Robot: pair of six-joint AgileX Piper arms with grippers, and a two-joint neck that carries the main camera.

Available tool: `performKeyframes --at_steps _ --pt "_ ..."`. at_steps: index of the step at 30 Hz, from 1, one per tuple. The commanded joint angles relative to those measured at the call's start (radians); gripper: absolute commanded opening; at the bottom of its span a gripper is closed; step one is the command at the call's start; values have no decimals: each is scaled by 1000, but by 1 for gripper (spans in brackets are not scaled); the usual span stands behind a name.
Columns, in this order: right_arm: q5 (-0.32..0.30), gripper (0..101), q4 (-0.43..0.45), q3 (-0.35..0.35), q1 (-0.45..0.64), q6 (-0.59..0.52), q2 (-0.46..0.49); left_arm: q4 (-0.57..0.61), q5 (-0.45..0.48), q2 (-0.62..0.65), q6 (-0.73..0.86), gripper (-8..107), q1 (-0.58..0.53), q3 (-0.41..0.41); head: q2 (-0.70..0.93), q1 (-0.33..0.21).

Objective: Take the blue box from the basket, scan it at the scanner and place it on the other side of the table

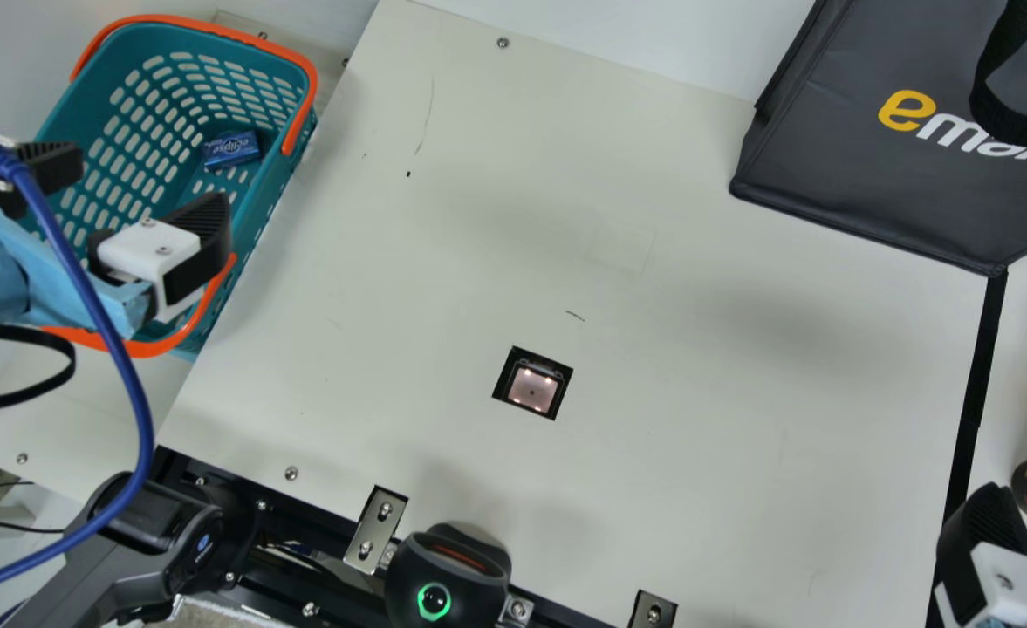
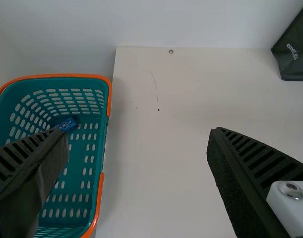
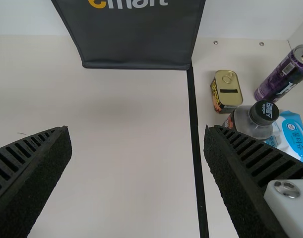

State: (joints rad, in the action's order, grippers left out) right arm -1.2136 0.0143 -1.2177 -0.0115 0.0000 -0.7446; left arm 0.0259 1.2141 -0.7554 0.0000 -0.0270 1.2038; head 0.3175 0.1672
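"One blue box [image 1: 232, 150], and where is it?"

"Low inside the teal basket [image 1: 260, 222], toward its far end. The basket stands against the tabletop [image 1: 443, 253] along its left edge, near the far left corner."

"Anything gripping it?"

"No. The left end effector [image 1: 154, 183] is over the basket in the main view, its black ribbed fingers wide apart with nothing between them. The left wrist view agrees: a broad gap, one finger over the basket, the other over bare tabletop."

"And the right one?"

"The right end effector [image 1: 989, 541] is at the near right of the main view. In the right wrist view its fingers are spread wide too, and hold nothing."

"Where's the scanner [image 1: 532, 386]?"

"Lit up in a square opening in the tabletop, closer to the near edge than the far one."

"What's on the right?"

"A dark shopping bag [image 1: 836, 166] at the far right corner, with a black strip [image 1: 971, 419] running from it toward the near edge. Past the strip are a rectangular tin [image 3: 229, 91], a black-capped bottle [image 3: 255, 121], a purple drink can [image 3: 284, 75] leaning in the wrist view, and a white-and-blue packet [image 3: 296, 139] beside the bottle."
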Motion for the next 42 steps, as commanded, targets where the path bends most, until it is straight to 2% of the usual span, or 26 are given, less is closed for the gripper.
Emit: performKeyframes --at_steps 1,15,21,33,42 --pt "0 95 0 0 0 0 0 0 0 0 0 90 0 0 4 -29" --pt "0 95 0 0 0 0 0 -2 -1 -1 -1 90 0 0 4 -29" --pt "0 95 0 0 0 0 0 -14 -1 -17 -40 90 36 -3 4 -29" --pt "1 95 0 0 0 0 0 13 -44 -100 -74 90 255 -6 4 -29" --pt "1 95 0 0 0 0 0 146 -86 -218 138 90 465 3 4 -29"
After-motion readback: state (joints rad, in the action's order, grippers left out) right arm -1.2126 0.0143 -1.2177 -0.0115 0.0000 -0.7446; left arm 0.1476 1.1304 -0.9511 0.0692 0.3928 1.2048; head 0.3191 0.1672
